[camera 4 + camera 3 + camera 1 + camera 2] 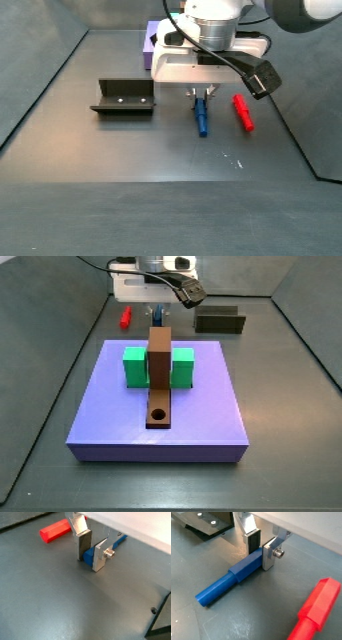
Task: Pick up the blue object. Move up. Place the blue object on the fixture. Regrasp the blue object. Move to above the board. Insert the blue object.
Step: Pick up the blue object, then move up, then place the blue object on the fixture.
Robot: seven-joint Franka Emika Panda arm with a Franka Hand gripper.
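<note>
The blue object [230, 580] is a long peg with a thicker squared end, lying flat on the dark floor. It also shows in a side view [201, 119]. My gripper [260, 555] stands low over it, its two silver fingers closed against the sides of the thick end [88, 556]. In a side view the gripper [199, 96] hangs under the white hand, between the fixture [123, 97] and a red peg. In a side view the gripper [156, 316] is behind the purple board [114, 421].
A red peg [316, 611] lies beside the blue one, also in a side view [242, 112]. The board carries a green block [134, 366] and a brown upright piece [159, 381]. The fixture also shows in a side view [221, 321].
</note>
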